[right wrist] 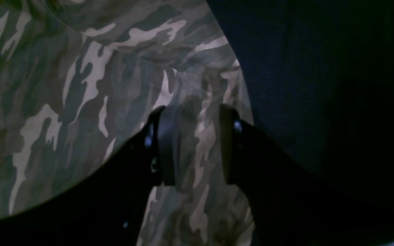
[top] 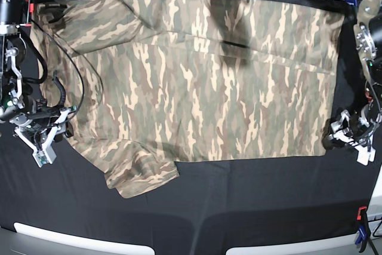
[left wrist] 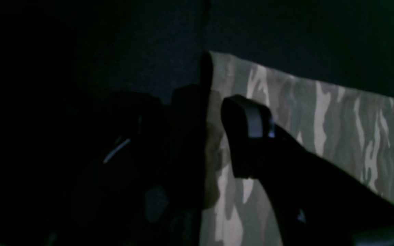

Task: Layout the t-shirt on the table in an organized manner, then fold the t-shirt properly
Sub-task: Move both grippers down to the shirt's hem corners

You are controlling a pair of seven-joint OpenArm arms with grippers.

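Camouflage fabric of the t-shirt (top: 197,76) is spread flat on the black tabletop (top: 250,201); the left gripper (left wrist: 214,136) fingers are parted astride its corner edge; the right gripper (right wrist: 193,143) fingers are parted over its edge, nothing clasped.

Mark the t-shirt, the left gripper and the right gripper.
t-shirt (top: 197,76), base view, middle of the spread body.
left gripper (top: 349,137), base view, between its fingers at the shirt's hem corner.
right gripper (right wrist: 193,143), right wrist view, gap between its fingers, over camouflage cloth.
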